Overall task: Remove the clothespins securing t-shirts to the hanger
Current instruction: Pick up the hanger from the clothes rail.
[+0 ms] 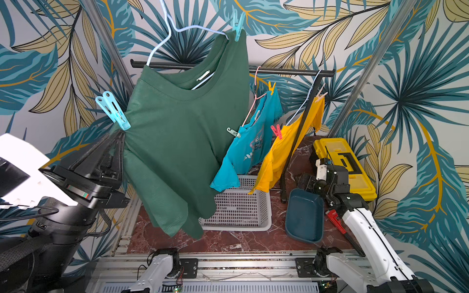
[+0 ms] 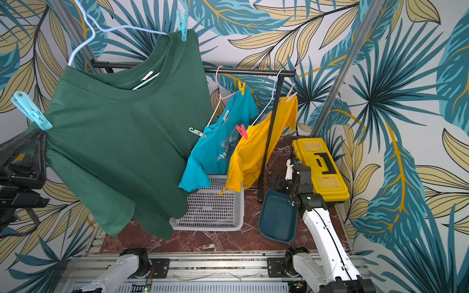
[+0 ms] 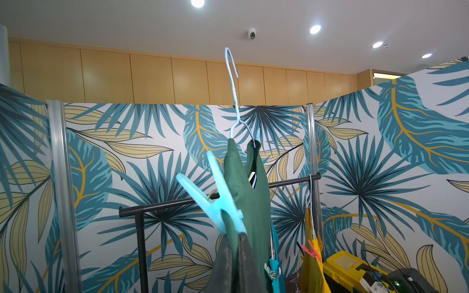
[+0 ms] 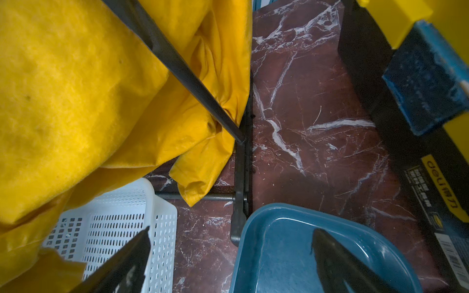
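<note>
My left gripper (image 1: 121, 133) (image 3: 239, 236) is shut on the shoulder of the dark green t-shirt (image 1: 182, 132) (image 2: 121, 132), just below a light blue clothespin (image 1: 113, 110) (image 3: 215, 200). The shirt's pale blue wire hanger (image 1: 165, 35) (image 3: 234, 96) is tilted, its hook in the air above the rail. A second teal clothespin (image 1: 238, 26) grips the other shoulder. The turquoise t-shirt (image 1: 251, 147) carries a yellow clothespin (image 1: 271, 87) and a grey-teal one (image 1: 233, 132). The yellow t-shirt (image 1: 286, 152) carries a red-pink clothespin (image 1: 276, 132) and a peach one (image 1: 320, 96). My right gripper (image 1: 300, 181) (image 4: 231, 230) is open, low and holding nothing.
The black rail (image 1: 291, 71) and its post (image 1: 297, 144) stand at the back. A white perforated basket (image 1: 238, 203) sits under the shirts. A dark blue tray (image 1: 304, 215), a yellow toolbox (image 1: 342, 167) and a red pipe wrench (image 1: 336, 223) lie at the right.
</note>
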Motion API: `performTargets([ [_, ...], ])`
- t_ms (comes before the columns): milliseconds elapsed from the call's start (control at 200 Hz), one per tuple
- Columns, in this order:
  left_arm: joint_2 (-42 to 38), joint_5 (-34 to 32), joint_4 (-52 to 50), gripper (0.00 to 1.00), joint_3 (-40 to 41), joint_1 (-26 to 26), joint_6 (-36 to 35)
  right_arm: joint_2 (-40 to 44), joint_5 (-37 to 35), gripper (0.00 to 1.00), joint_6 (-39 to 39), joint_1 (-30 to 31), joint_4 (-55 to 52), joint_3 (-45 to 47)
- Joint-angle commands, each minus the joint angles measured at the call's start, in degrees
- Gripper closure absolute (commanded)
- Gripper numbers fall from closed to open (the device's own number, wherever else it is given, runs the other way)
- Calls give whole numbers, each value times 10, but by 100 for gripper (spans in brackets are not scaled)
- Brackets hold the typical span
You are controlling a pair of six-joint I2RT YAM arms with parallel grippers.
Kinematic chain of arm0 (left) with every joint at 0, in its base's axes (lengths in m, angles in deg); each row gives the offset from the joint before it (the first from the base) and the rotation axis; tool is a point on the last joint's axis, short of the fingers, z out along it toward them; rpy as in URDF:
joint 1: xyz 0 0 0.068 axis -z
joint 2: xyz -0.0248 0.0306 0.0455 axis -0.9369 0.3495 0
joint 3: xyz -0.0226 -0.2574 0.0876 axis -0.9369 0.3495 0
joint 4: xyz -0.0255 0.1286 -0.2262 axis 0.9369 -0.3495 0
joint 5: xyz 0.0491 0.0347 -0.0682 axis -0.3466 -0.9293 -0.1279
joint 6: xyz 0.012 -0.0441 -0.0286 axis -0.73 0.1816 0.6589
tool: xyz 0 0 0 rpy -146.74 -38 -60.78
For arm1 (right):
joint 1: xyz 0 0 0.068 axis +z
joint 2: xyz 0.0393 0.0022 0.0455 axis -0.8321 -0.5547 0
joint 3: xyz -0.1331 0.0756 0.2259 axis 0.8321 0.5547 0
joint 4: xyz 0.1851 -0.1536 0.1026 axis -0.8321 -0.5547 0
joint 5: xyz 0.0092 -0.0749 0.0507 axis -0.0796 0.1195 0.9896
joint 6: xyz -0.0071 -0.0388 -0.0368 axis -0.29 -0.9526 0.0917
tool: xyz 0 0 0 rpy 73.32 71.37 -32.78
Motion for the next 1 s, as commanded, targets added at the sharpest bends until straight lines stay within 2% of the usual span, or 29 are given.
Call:
performTargets([
  [0,-17,-3,50,100,-14,17,-2,8,-10,1,-10,4,-14,-8],
  [200,-54,33,50,100,69,22,12,13,-13,1,-10,3,-22,-13],
  [376,-116,38,108,100,222,21,17,27,-3,1,-16,3,-35,-22],
  [506,-139,34,113,100,285,21,1,34,4,1,-28,3,-76,-64],
  [606,-151,55,113,100,321,21,-10,45,14,1,-30,4,-98,-101],
  [816,-188,84,114,100,400,21,-27,43,62,1,-5,3,-138,-194],
  [996,-230,91,114,100,476,21,-34,14,155,1,42,4,-142,-288],
])
